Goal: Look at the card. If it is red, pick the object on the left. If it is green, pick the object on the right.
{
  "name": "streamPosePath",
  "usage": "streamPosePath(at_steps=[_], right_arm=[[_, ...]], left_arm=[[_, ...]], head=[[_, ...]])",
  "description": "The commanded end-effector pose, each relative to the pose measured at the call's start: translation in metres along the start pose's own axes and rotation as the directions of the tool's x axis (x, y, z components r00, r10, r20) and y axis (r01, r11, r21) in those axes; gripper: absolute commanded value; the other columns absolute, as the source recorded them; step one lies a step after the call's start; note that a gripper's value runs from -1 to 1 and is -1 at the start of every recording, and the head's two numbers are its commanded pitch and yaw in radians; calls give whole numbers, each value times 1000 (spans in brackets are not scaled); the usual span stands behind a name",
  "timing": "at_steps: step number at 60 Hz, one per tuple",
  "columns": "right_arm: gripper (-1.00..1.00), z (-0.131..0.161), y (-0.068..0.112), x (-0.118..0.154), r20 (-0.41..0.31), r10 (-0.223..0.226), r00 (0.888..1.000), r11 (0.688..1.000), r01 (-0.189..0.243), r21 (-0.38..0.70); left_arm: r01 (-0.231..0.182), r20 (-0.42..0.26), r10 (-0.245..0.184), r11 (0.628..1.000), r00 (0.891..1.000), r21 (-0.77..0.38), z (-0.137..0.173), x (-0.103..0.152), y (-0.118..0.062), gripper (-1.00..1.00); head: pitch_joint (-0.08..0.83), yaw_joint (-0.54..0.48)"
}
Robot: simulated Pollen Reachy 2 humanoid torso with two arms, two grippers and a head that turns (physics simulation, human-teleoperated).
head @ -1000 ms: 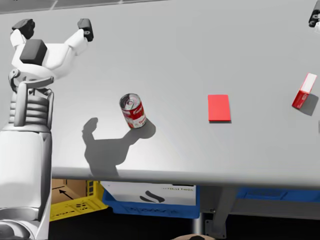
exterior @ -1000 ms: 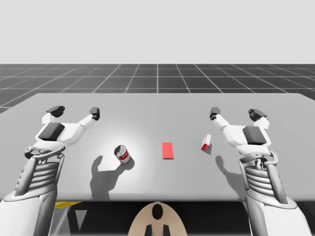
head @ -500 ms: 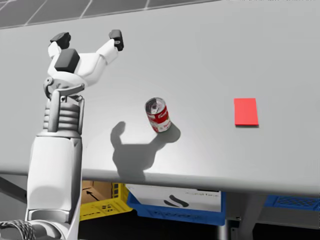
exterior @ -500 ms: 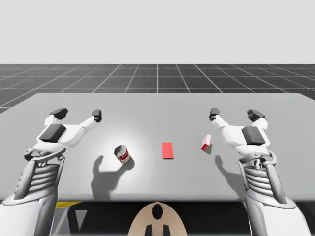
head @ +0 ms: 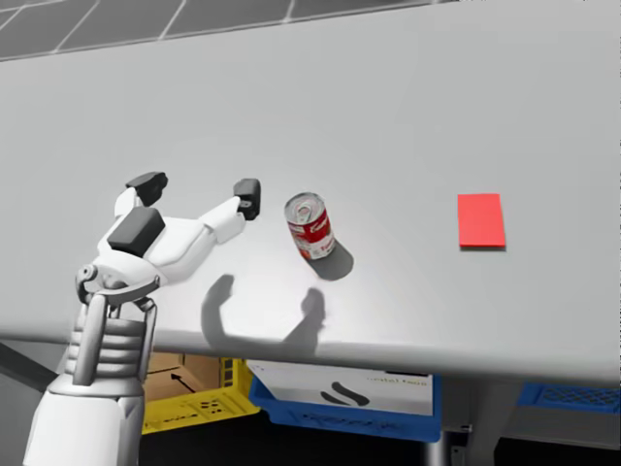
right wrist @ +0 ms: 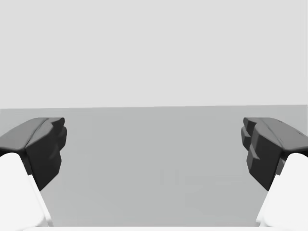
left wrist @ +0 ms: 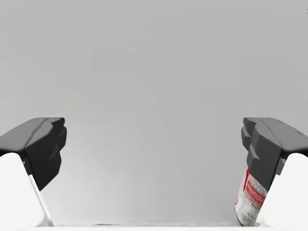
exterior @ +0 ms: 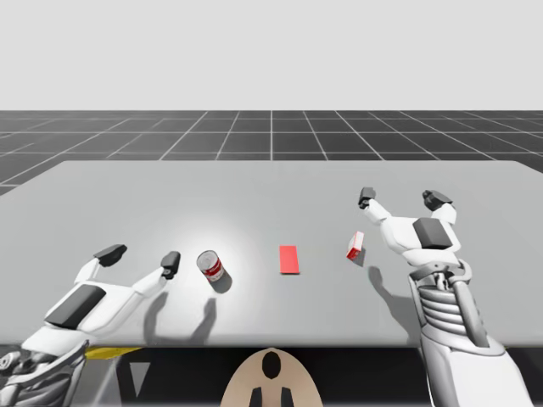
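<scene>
A flat red card (exterior: 288, 259) (head: 481, 219) lies at the middle of the grey table (exterior: 271, 182). Left of it stands a red and white can (exterior: 209, 265) (head: 310, 226) with a silver top. Right of the card stands a small red and white box (exterior: 355, 245). My left gripper (exterior: 141, 258) (head: 198, 183) (left wrist: 153, 149) hangs open low over the table, just left of the can; in the left wrist view the can (left wrist: 248, 199) peeks out behind one finger. My right gripper (exterior: 402, 199) (right wrist: 153, 149) is open above the table, right of the box, with nothing between its fingers.
Under the table's front edge sit a blue crate (head: 340, 403) with a white box in it and a yellow crate (head: 189, 400). The table's near edge runs just under my left arm.
My left arm has dropped and pulled back toward the front edge, bringing its open gripper down beside the can. The right arm has barely moved. My head turned left earlier.
</scene>
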Motion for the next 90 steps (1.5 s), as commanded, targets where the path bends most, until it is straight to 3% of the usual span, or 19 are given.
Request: streamPosePath(at_steps=[1, 9, 16, 20, 39, 65, 66, 68, 71, 72, 90], right_arm=[[-1000, -1, 1, -1, -3, -3, 1000, 1000, 3, 0], [-1000, -1, 1, -2, -4, -2, 1000, 1000, 2, 2], [-1000, -1, 0, -1, -3, -6, 1000, 1000, 6, 1], [-1000, -1, 0, -1, -1, -7, 1000, 1000, 7, 0], [-1000, -1, -1, 0, 1, -11, 1000, 1000, 11, 0], [-1000, -1, -3, 2, 2, -17, 1000, 1000, 17, 2], [-1000, -1, -3, 2, 3, -18, 1000, 1000, 18, 2], [-1000, -1, -3, 2, 4, -19, 1000, 1000, 19, 2], [-1000, -1, -3, 3, 6, -19, 1000, 1000, 19, 2], [-1000, -1, -3, 3, 6, -20, 1000, 1000, 20, 3], [-1000, -1, -3, 2, 5, -19, 1000, 1000, 19, 3]], left_arm=[[-60, -128, 53, 997, 990, -44, 21, -51, -8, -1000], [-80, -191, 62, 993, 980, -90, 17, -85, -23, -1000], [-74, -168, 57, 992, 984, -99, 6, -100, -37, -1000], [-93, -186, 71, 989, 980, -114, -3, -104, -45, -1000], [-85, -167, 62, 987, 984, -135, -45, -101, -70, -1000], [-45, -161, 21, 988, 987, -147, -74, -93, -92, -1000], [-47, -163, 23, 988, 986, -148, -74, -93, -92, -654], [-48, -164, 23, 987, 986, -150, -74, -93, -93, -406], [-39, -160, 14, 987, 987, -154, -73, -95, -94, 736], [-39, -160, 14, 987, 987, -155, -72, -95, -94, 878], [-22, -145, -4, 985, 989, -174, -68, -94, -93, 957]], head=[[745, 266], [742, 266], [739, 266], [738, 262], [735, 254], [739, 260], [738, 260], [739, 260], [738, 260], [737, 261], [700, 268]])
